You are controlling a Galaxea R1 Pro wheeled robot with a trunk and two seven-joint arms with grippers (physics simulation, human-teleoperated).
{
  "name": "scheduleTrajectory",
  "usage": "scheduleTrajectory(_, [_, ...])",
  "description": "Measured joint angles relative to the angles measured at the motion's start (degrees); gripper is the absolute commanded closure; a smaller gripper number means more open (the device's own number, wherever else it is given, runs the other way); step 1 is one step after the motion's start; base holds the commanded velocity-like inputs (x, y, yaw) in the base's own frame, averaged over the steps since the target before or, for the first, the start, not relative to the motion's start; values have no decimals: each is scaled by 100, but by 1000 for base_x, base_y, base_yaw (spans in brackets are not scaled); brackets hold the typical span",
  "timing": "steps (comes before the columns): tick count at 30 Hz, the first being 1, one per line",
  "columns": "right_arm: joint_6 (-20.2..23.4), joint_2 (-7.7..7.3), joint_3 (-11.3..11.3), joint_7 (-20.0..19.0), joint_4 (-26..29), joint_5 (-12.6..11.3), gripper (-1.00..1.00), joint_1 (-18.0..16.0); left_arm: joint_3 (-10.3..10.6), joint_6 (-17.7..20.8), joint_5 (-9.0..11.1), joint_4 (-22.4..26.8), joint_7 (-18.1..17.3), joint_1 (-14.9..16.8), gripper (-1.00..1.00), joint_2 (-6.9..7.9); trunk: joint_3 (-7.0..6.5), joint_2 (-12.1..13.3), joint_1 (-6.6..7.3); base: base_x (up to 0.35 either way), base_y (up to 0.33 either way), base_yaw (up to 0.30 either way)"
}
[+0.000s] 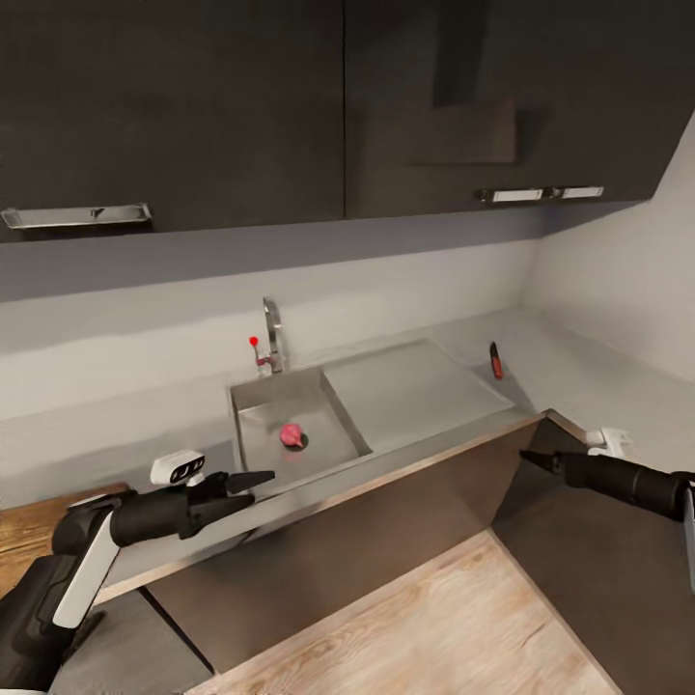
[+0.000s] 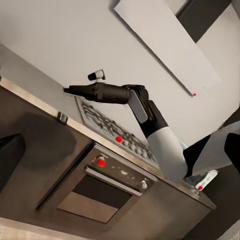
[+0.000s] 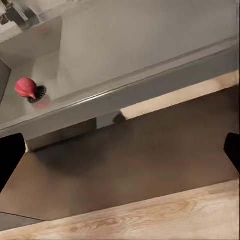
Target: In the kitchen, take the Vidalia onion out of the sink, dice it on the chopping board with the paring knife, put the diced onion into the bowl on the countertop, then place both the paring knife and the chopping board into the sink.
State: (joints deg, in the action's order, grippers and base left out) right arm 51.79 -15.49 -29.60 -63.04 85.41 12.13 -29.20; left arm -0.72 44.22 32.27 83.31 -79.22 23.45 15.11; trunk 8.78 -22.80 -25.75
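Vidalia onion point(image 1: 291, 435) sits by the drain in the sink point(image 1: 253, 401), probably rolled there, while the left gripper point(image 1: 259, 478) hangs near the basin's front edge and the right gripper point(image 1: 532, 458) hovers off right, both looking empty, openness unclear.

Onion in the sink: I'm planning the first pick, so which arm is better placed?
Probably left: the left gripper sits at the sink front edge near the onion; the right gripper is beyond the drainboard.
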Motion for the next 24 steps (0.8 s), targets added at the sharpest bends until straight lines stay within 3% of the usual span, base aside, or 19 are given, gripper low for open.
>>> scheduleTrajectory(11, [-73, 3, -25, 19, 7, -9, -100, -1, -6, 7, 11, -14, 4, -4, -100, 0, 0, 0, 1, 15, -341, 258])
scheduleTrajectory(24, [-67, 3, -27, 25, 0, -8, -100, 0, -9, 13, 14, -62, 4, -5, -100, -3, 0, -1, 2, 156, -319, 270])
